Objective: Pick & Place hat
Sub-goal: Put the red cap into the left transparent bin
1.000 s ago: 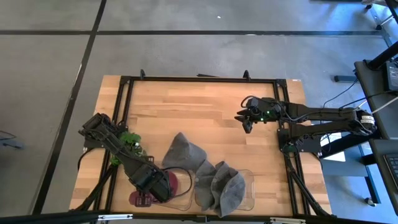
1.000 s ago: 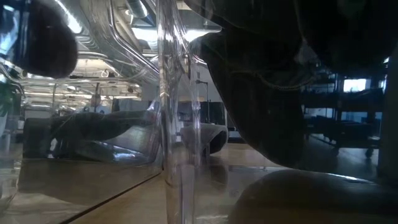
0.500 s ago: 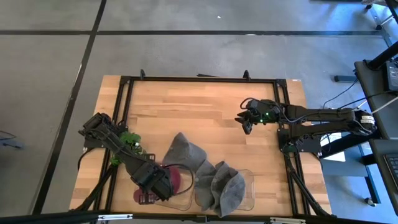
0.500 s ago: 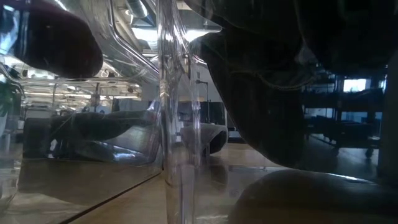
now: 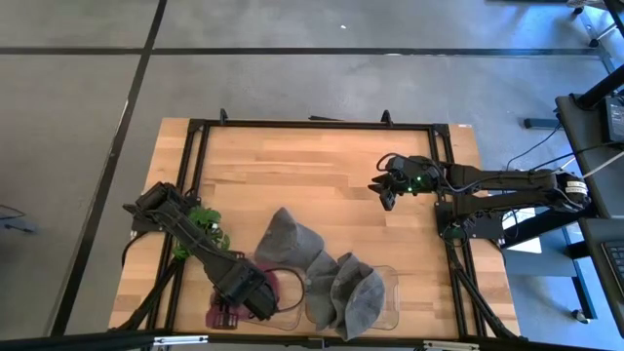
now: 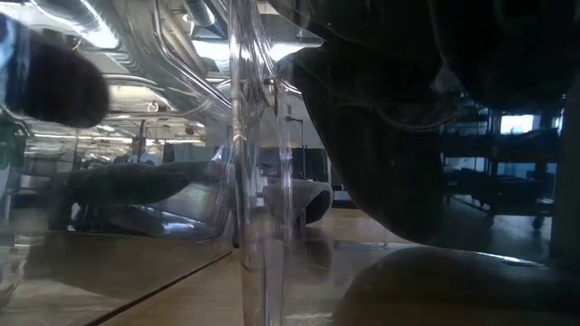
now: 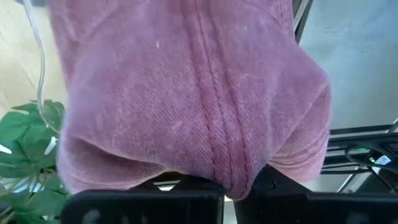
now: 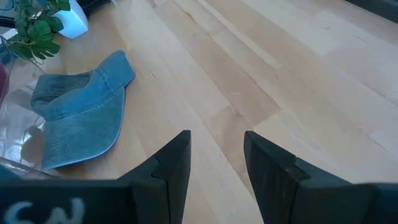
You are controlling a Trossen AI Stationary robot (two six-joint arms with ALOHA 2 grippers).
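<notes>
Hanging from the left gripper (image 5: 255, 300): one maroon hat (image 7: 186, 93), corduroy-like, its cloth bunched and pinched in the clenched jaws, as the left wrist view shows. In the high view the hat shows as a maroon patch (image 5: 270, 283) at the gripper's edge, over the left clear bin (image 5: 289, 314) at the near edge of the wooden surface (image 5: 292, 175).

Second item: grey-blue cap (image 5: 285, 239), lying flat on the surface just behind the left bin, brim toward the bins; also seen in the right wrist view (image 8: 81, 109).

Third item: grey hat (image 5: 349, 294), draped in and over the right clear bin (image 5: 391, 292), which stands just beside the left one.

Fourth item: small green plant (image 5: 202, 222) in a white pot, near the surface's left side, beside the left arm.

Right gripper (image 5: 387, 193): hovering above bare wood near the right side of the surface, well apart from the hats, jaws released with a clear gap between the fingers (image 8: 171, 168).

Low view: clear bin wall (image 6: 258, 181) and dark cloth close to the lens; little else legible.
</notes>
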